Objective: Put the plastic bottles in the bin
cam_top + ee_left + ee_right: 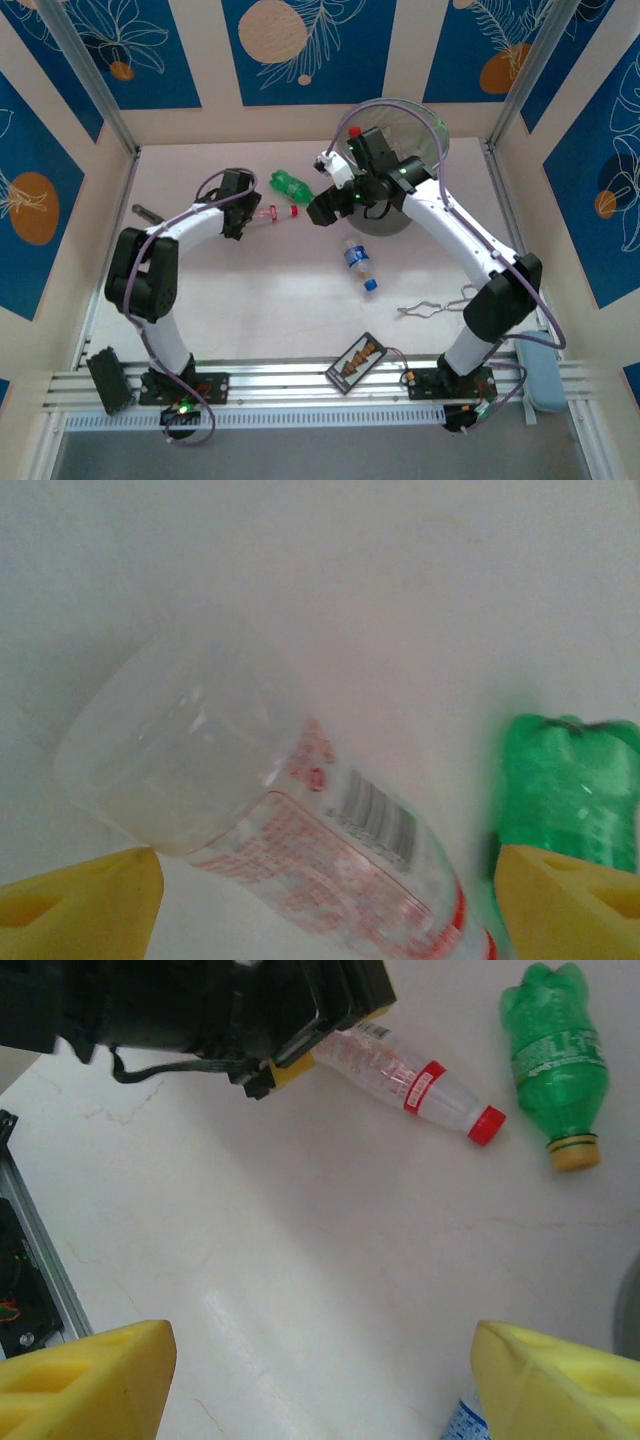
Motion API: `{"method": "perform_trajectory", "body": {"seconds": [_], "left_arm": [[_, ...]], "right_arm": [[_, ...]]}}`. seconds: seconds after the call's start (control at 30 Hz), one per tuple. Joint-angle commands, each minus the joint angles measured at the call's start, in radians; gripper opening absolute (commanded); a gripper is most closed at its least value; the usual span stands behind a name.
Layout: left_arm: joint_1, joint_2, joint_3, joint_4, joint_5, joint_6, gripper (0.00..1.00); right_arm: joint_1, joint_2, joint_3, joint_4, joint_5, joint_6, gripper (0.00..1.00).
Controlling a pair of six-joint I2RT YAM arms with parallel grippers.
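A clear red-labelled bottle (272, 212) (330, 850) (405, 1072) with a red cap lies on its side on the white table. My left gripper (243, 218) (325, 910) is open around its base end, yellow fingers (85, 900) wide on either side. A green bottle (292, 185) (570, 790) (555, 1050) lies just beyond it. My right gripper (320, 210) (320, 1380) hangs open over bare table, holding nothing. A blue-labelled bottle (358, 262) (465, 1422) lies by its right finger. The bin (410, 125) stands at the back, partly behind the right arm.
Metal scissors (435, 303) lie near the right arm's base. A flat black card with orange marks (355, 360) sits at the front edge. Patterned walls close in the table (300, 300) at the back and sides.
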Motion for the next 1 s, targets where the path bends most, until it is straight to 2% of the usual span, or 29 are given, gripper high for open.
{"method": "perform_trajectory", "body": {"seconds": [0.0, 0.1, 0.2, 0.37, 0.5, 0.67, 0.8, 0.97], "left_arm": [[0.010, 0.061, 0.040, 0.012, -0.012, -0.133, 0.86], [0.010, 0.095, 0.025, 0.034, -0.010, -0.180, 0.84], [0.012, 0.112, 0.002, 0.063, -0.018, -0.202, 0.76], [0.016, 0.110, -0.002, 0.066, -0.023, -0.185, 0.56], [0.016, 0.067, -0.005, 0.071, -0.028, -0.137, 0.52], [0.018, -0.010, 0.064, 0.043, 0.042, 0.078, 0.52], [0.016, -0.098, 0.087, 0.070, 0.174, 0.257, 0.53], [0.008, -0.241, 0.047, 0.132, 0.313, 0.413, 0.53]], "right_arm": [[-0.017, -0.063, -0.025, 0.006, 0.025, 0.011, 0.78], [-0.024, -0.080, -0.041, 0.005, 0.035, 0.011, 0.78], [-0.030, -0.084, -0.046, 0.006, 0.034, 0.013, 0.78], [-0.034, -0.080, -0.049, 0.007, 0.031, 0.017, 0.78], [-0.030, -0.059, -0.038, -0.005, 0.017, 0.024, 0.78], [-0.012, -0.041, -0.027, -0.011, 0.003, 0.000, 0.79], [-0.012, -0.008, 0.005, -0.024, -0.031, 0.003, 0.78], [-0.009, 0.053, 0.054, -0.015, -0.080, 0.020, 0.78]]}}
